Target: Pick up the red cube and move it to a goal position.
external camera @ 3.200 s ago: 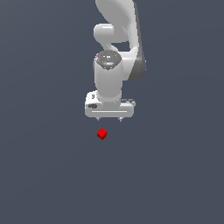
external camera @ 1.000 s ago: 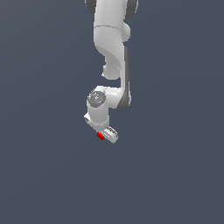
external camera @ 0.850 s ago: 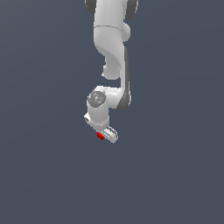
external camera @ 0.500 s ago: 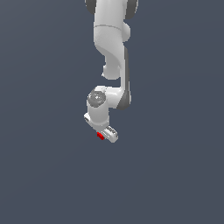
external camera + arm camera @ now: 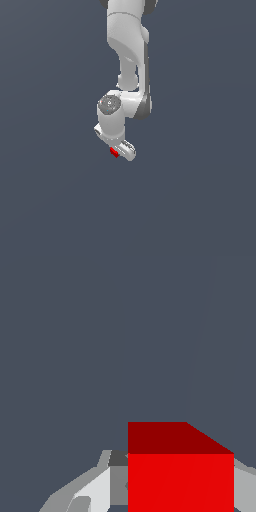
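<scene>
Claw (image 5: 120,150) grips red cube (image 5: 180,476).

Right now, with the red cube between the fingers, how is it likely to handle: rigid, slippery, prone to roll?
The red cube probably stays rigid: its edges look straight and sharp between the gripper fingers. Its flat faces suggest it would slide rather than roll if pushed. The matte faces hint at fair grip, though friction cannot be seen. It looks small against the gripper, so likely light.

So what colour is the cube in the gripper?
Bright red, plain; the red cube shows best in the wrist view, between the gripper fingers.
</scene>
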`<state>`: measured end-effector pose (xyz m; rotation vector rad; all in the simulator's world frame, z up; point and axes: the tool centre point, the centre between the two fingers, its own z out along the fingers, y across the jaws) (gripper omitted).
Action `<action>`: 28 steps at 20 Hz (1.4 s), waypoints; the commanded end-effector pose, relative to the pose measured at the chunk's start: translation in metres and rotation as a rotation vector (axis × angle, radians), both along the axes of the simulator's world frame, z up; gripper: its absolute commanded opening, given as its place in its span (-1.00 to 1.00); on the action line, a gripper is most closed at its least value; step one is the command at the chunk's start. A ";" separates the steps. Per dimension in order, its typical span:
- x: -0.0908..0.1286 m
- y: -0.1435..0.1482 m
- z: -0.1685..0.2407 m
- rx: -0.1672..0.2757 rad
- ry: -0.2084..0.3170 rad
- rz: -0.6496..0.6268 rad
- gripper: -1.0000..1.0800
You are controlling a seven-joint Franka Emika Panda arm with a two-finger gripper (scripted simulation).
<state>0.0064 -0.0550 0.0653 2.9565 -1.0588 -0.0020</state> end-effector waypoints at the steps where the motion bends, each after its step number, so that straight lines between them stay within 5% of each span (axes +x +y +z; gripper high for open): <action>1: 0.004 0.001 0.021 0.000 -0.002 0.000 -1.00; 15: 0.035 0.007 0.158 -0.001 -0.001 -0.002 -1.00; 28: 0.048 0.010 0.203 0.000 -0.002 -0.002 -1.00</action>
